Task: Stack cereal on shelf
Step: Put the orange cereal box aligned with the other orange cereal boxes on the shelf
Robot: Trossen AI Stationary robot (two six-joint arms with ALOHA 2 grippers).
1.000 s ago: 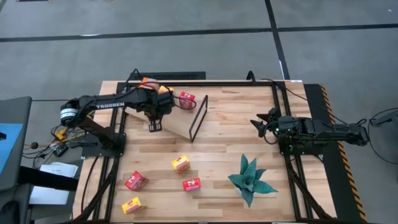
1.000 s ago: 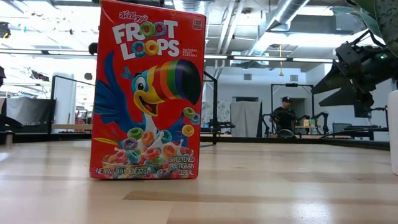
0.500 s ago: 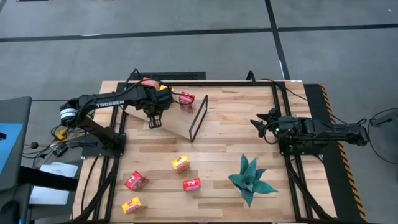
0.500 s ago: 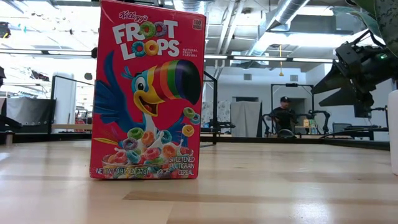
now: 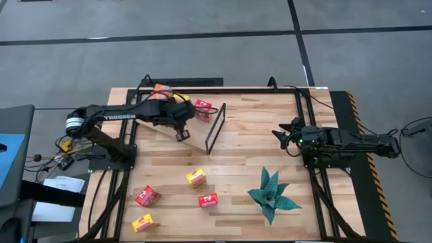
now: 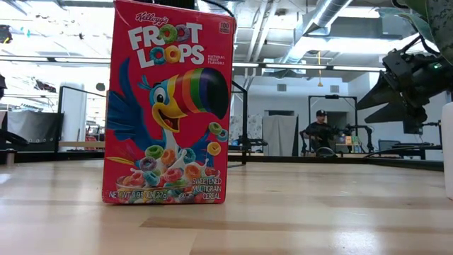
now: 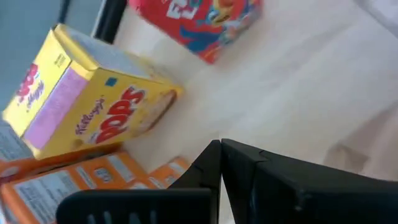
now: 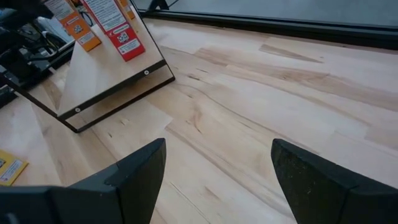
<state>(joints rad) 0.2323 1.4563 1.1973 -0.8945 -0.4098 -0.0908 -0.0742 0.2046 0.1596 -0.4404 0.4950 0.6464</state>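
The left gripper (image 5: 181, 134) hangs over the shelf (image 5: 192, 131) in the upper left of the high view, its fingers pressed together and holding nothing. It looks to be between placements: a few boxes already sit at the far end of the board, and the arm is empty. By my reading, the next move calls for a reach down to the loose cereal in the lower left of the frame, with the fingers spread before closing on a box's narrow sides.

Four boxes lie there on the counter (image 5: 250, 169): a yellow box (image 5: 196, 177), a red box (image 5: 147, 196), a second red box (image 5: 208, 200) and another yellow one (image 5: 142, 223). On the shelf, the left wrist view shows a yellow Pops box (image 7: 87, 102) lying tilted, an orange box (image 7: 93, 180) beside it, and a red box on the shelf (image 7: 202, 22) farther on.

The boxes are small printed cardboard, glossy, with sharp edges and flat faces. The shelf is a smooth pale wooden board with a thin black metal frame (image 5: 214, 128) at one end. The counter is slatted wood with visible grain.

The right gripper (image 5: 282, 133) waits at the right of the high view, fingers spread wide, near a green plant (image 5: 272, 194).
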